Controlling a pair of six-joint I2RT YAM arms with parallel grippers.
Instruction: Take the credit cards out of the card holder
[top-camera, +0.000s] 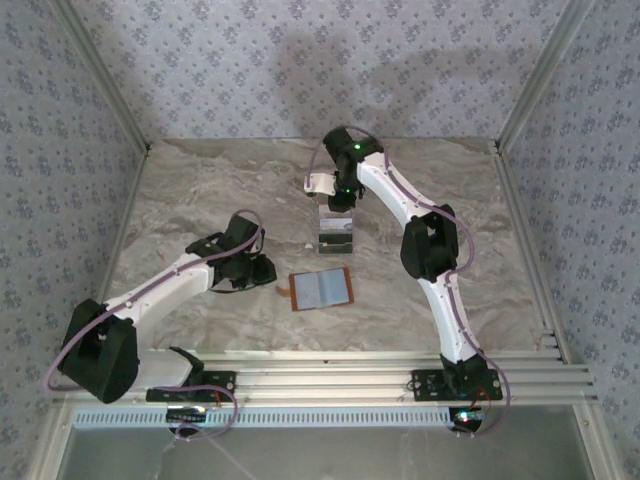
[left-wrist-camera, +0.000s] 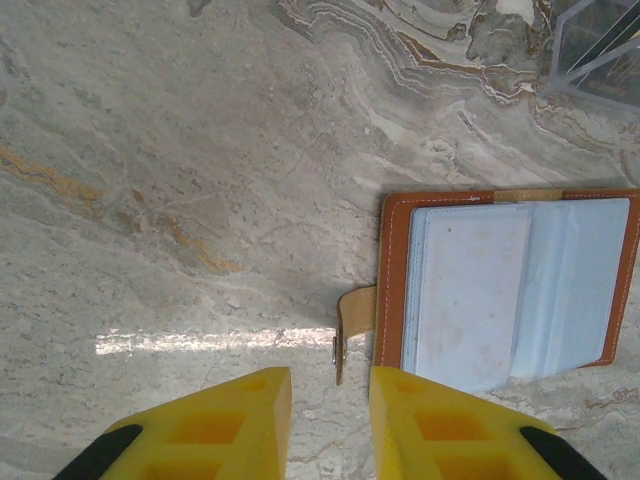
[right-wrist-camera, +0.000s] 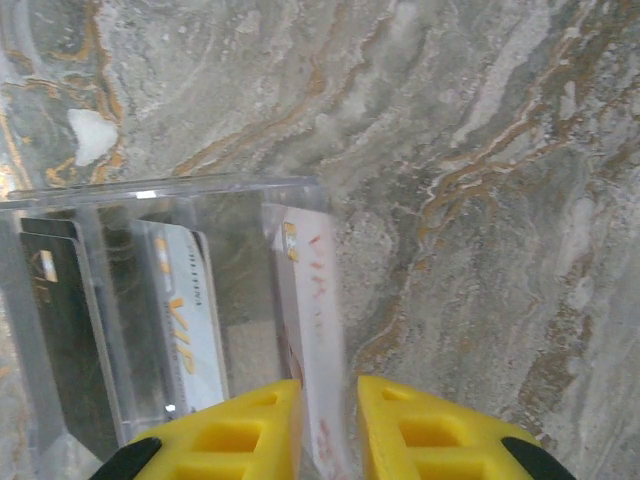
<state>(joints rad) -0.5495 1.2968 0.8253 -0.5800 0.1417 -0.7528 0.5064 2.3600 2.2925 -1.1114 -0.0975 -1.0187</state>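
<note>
The card holder (top-camera: 320, 289) lies open and flat in the middle of the table, orange-brown outside with a grey-blue lining (left-wrist-camera: 510, 290). My left gripper (top-camera: 268, 272) sits low just to its left. That gripper (left-wrist-camera: 330, 400) is open with nothing between its fingers, and the holder's clasp strap (left-wrist-camera: 355, 315) lies just ahead of them. My right gripper (top-camera: 338, 205) hangs over a clear plastic rack (top-camera: 336, 233). It (right-wrist-camera: 328, 420) is slightly open around a pale credit card (right-wrist-camera: 312, 300) standing on edge at the rack's right end. A silver card (right-wrist-camera: 190, 310) and a dark card (right-wrist-camera: 60, 320) stand in other slots.
The clear rack (right-wrist-camera: 160, 195) stands just beyond the card holder. Patterned walls with metal frame rails (top-camera: 520, 230) enclose the marble table (top-camera: 200, 190) on three sides. The arms' mounting rail (top-camera: 340, 375) runs along the near edge.
</note>
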